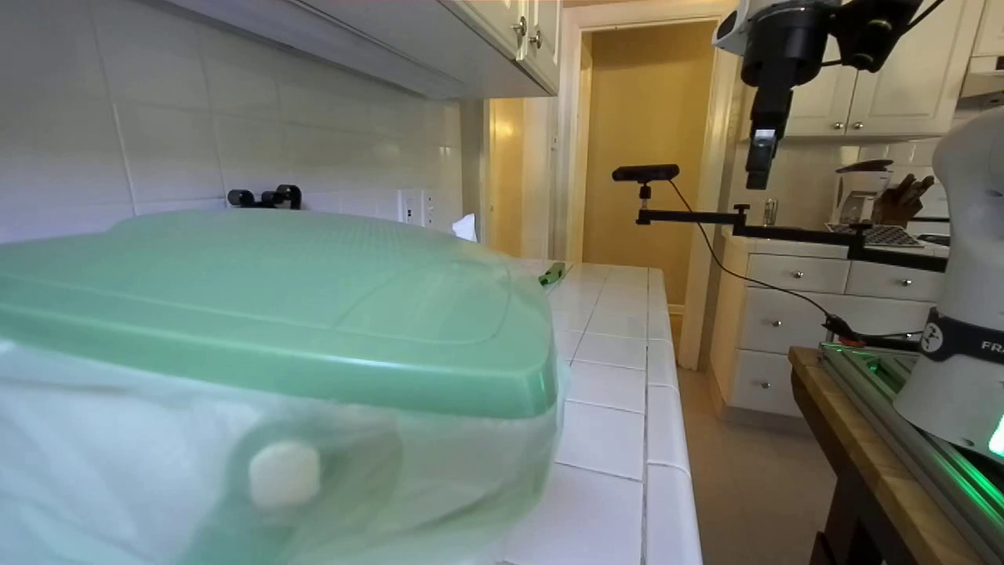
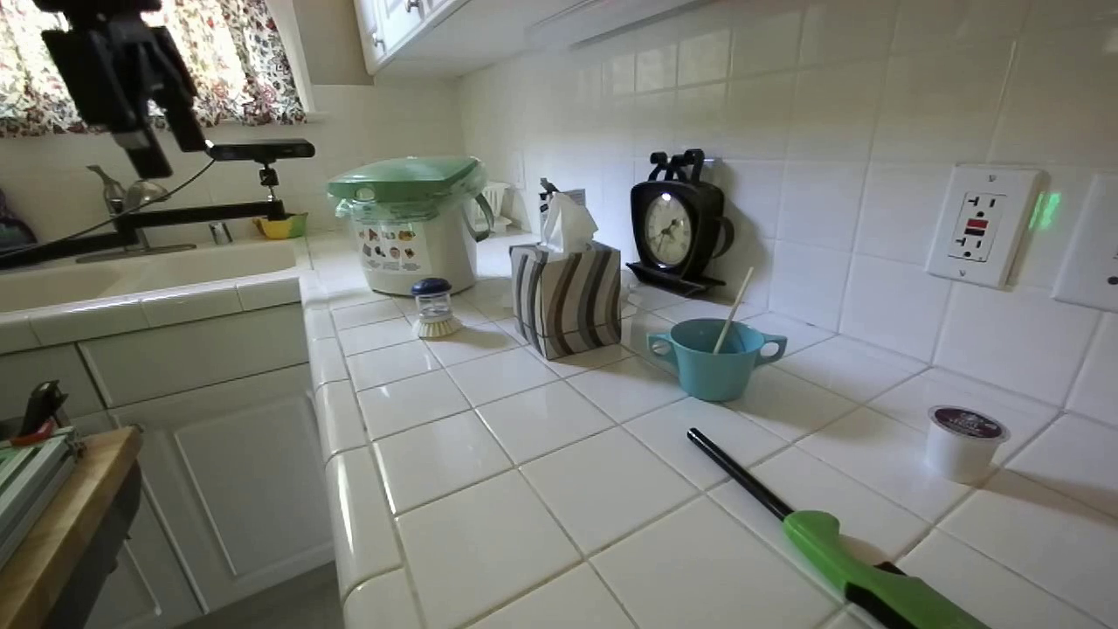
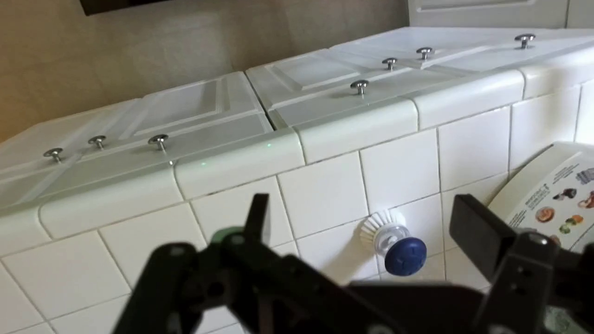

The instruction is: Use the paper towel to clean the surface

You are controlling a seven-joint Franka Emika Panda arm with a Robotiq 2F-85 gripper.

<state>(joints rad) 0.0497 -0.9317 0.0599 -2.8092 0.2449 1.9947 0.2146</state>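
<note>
Holding the empty gripper high in an exterior view; hovering well apart from the towel (image 2: 569,227), upright in the box (image 2: 565,301) on the surface (image 2: 489,542), in an exterior view; and showing the brush (image 3: 394,246) between widely spread jaws in the wrist view.

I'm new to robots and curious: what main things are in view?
Countertop: 1, white, along wall
Tissue box: 1, brown stripes, countertop
Paper towel: 1, white, poking from tissue box
Bin: 1, white, green lid, countertop
Brush: 1, blue top, near bin
Clock: 1, black, by wall
Cup: 1, turquoise, countertop
Stick: 1, pale, in cup
Coffee pod: 1, white, countertop
Lighter: 1, green, countertop
Sink: 1, white, below curtain
Robot arm: 1, white, across from countertop
Gripper: 1, black, midair, open
</note>
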